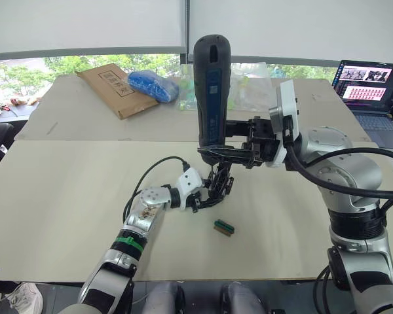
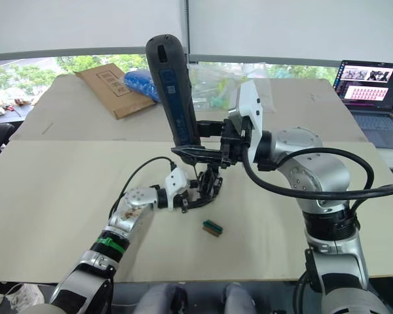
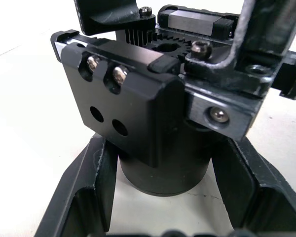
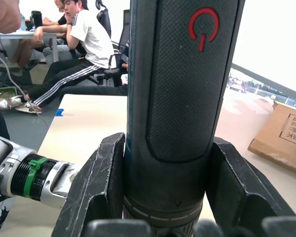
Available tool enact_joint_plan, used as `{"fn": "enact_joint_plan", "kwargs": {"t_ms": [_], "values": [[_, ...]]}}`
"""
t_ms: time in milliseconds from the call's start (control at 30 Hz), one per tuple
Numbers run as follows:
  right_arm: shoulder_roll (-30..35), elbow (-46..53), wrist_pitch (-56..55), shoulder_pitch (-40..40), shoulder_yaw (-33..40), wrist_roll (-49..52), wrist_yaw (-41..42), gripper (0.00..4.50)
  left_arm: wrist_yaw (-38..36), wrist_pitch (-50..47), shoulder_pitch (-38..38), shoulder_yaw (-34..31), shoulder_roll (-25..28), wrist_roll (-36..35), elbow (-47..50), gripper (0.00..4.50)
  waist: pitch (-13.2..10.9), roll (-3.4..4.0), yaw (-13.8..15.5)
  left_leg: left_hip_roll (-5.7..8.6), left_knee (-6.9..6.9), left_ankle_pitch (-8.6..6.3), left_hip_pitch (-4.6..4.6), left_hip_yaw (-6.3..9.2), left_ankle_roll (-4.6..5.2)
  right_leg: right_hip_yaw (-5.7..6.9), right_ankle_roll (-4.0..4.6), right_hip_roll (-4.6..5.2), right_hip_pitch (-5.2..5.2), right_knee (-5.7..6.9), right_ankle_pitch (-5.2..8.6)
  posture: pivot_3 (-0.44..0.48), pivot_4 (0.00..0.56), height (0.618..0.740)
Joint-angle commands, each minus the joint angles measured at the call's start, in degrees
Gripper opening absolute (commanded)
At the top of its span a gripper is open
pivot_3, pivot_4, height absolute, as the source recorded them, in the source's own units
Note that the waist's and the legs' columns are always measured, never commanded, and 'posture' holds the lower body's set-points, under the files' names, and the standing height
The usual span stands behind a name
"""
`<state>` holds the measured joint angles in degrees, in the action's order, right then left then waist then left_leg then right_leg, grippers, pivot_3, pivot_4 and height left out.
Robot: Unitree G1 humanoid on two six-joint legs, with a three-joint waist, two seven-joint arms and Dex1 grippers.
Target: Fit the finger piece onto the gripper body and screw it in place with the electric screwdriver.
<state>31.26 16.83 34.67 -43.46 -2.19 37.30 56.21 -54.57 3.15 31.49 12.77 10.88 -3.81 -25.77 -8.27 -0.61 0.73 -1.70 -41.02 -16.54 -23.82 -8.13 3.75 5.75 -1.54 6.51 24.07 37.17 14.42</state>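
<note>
Black and thick, the long cylindrical electric screwdriver [image 1: 211, 88] stands nearly upright in our head views, clamped low on its barrel by our right gripper [image 1: 239, 152] above the pale wooden table [image 1: 65, 196]. Directly beneath its tip sits the small black chunky gripper body [image 1: 219, 186], held at the table surface by our left gripper [image 1: 208, 195]. Just beside it, toward us, a small green-topped block [image 1: 224, 227] lies flat on the table. At the far edge we see a brown cardboard box [image 1: 111, 88], a blue bag [image 1: 152, 85] and, to the right, an open laptop [image 1: 370, 88]. We cannot make out the finger piece.

From our left wrist, the two black fingers [image 3: 89, 192] close on the round base of the gripper body [image 3: 138, 108], whose screws and toothed gear show on top.

From our right wrist, the fingers [image 4: 96, 192] squeeze the textured screwdriver [image 4: 180, 98] below its red power symbol; people [image 4: 84, 34] sit at desks behind.
</note>
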Motion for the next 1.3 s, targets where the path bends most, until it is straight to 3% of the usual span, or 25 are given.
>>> {"fn": "enact_joint_plan", "kwargs": {"t_ms": [33,1300], "values": [[1.0,2.0,-1.7,-1.1,2.2,0.9,0.7,1.88,0.2,1.0,0.8,0.4,-0.5,-0.2,0.1,2.27,0.0,0.00,0.0,0.00,0.00,0.00,0.00,0.00,0.00,0.00,0.00,0.00,0.00,0.00,0.00,0.000,0.150,0.740],[-0.9,2.0,-1.9,0.0,1.5,0.3,-1.1,1.88,0.1,0.1,1.1,0.2,-0.5,-0.6,1.4,2.27,0.0,0.00,0.0,0.00,0.00,0.00,0.00,0.00,0.00,0.00,0.00,0.00,0.00,0.00,0.00,0.000,0.150,0.740]]}}
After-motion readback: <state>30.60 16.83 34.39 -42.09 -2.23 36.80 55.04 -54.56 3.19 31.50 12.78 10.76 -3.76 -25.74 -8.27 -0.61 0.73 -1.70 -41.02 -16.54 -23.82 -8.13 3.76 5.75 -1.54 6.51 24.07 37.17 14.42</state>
